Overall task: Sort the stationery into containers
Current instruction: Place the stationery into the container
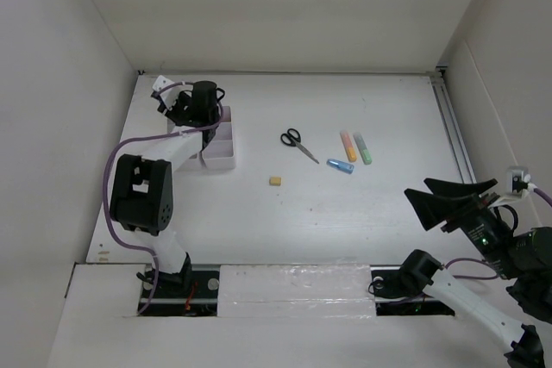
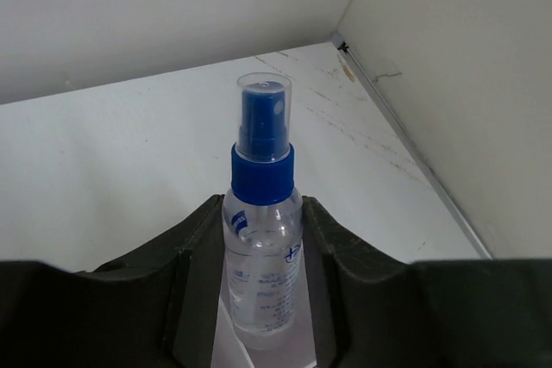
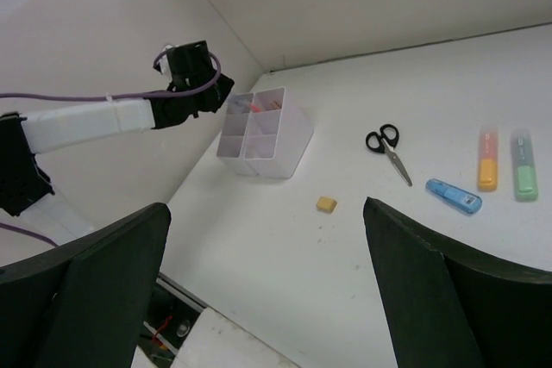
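My left gripper (image 2: 261,213) is opening around a clear blue-capped bottle (image 2: 261,247), held upright with a finger against each side. It hangs over the back of the white organizer (image 1: 226,151), whose white wall (image 2: 233,342) shows at the bottle's foot. In the top view the gripper (image 1: 203,102) hides the bottle. On the table lie black-handled scissors (image 1: 298,143), an orange marker (image 1: 348,146), a green marker (image 1: 363,148), a blue marker (image 1: 340,166) and a yellow eraser (image 1: 275,181). My right gripper (image 1: 423,200) stands open at the near right, holding nothing.
Something red-pink (image 3: 252,107) sticks up in a back compartment of the organizer (image 3: 285,140). White walls close the table on the left, back and right. A metal rail (image 1: 450,122) runs along the right edge.
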You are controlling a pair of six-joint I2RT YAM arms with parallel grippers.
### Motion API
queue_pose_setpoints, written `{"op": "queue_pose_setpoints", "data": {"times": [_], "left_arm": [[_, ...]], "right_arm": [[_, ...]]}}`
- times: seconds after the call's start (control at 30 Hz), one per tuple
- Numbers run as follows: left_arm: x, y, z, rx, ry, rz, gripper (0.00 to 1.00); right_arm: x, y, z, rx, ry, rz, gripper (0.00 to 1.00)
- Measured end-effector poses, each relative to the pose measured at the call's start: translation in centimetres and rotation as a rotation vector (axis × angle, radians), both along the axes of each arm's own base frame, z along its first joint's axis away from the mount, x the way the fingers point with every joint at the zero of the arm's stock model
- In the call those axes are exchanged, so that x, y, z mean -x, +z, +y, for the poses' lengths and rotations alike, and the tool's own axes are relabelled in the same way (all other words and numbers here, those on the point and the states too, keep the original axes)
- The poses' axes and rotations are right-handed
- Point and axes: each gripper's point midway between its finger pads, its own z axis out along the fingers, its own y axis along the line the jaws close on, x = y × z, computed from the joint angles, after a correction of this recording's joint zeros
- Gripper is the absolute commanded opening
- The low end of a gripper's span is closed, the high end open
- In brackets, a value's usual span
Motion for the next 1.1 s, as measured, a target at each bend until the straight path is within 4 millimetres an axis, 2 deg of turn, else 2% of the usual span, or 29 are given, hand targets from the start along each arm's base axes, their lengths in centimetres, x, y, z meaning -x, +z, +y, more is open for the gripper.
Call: {"op": "queue_pose_setpoints", "data": {"times": [0.13,0.17,0.23,0.3,0.33,0.37,0.4,0.53,0.57,0.63,0.67,0.73,0.87,0.93,1.03,1.1], "left_arm": [[0.3,0.5,0.2,-0.007,0.013,-0.003,0.38],[0.3,0.5,0.2,-0.007,0.013,-0.003,0.32],[0.4,0.5,0.2,-0.01,0.013,0.001,0.29],[0.3,0.5,0.3,-0.012,0.012,0.002,0.18],[0.3,0.6,0.3,-0.013,0.012,0.003,0.18],[0.3,0.6,0.2,-0.015,0.01,0.005,0.33],[0.3,0.6,0.3,-0.017,0.01,0.008,0.38],[0.1,1.2,0.2,-0.012,0.01,-0.004,0.37],[0.2,1.3,0.2,-0.009,0.008,-0.004,0.4],[0.7,1.9,0.2,0.0,0.006,-0.006,0.57],[0.9,2.5,0.2,0.005,0.007,-0.012,0.81],[1.2,4.3,0.2,0.026,0.013,-0.021,1.0],[1.1,10.6,-0.3,0.113,0.008,-0.107,1.0],[1.9,12.9,-0.7,0.155,-0.025,-0.139,1.0],[4.0,14.6,-1.7,0.209,-0.117,-0.148,1.0],[5.6,14.7,-3.0,0.227,-0.183,-0.145,1.0]], "right_arm": [[0.1,0.0,0.1,0.0,0.004,-0.001,1.0],[0.1,0.0,0.1,0.0,0.005,-0.001,1.0],[0.1,0.0,0.1,0.0,0.008,-0.001,1.0],[0.2,0.0,0.0,-0.001,0.008,-0.003,1.0],[0.2,0.0,0.0,-0.002,0.008,-0.004,1.0],[0.2,0.1,0.0,-0.004,0.008,-0.006,1.0],[0.3,0.1,-0.1,-0.005,0.008,-0.007,1.0],[0.3,0.1,-0.1,-0.007,0.008,-0.009,1.0],[0.3,0.1,-0.1,-0.007,0.008,-0.009,1.0],[0.3,0.2,-0.1,-0.008,0.008,-0.01,1.0],[0.3,0.2,-0.1,-0.009,0.008,-0.01,1.0],[0.3,0.2,-0.1,-0.007,0.007,-0.01,1.0],[-0.7,-0.3,0.7,0.018,0.002,0.007,1.0],[-1.7,-1.2,1.5,0.052,-0.006,0.044,1.0],[-3.4,-3.0,2.7,0.11,-0.028,0.116,1.0],[-4.3,-3.9,3.0,0.134,-0.054,0.15,1.0]]}}
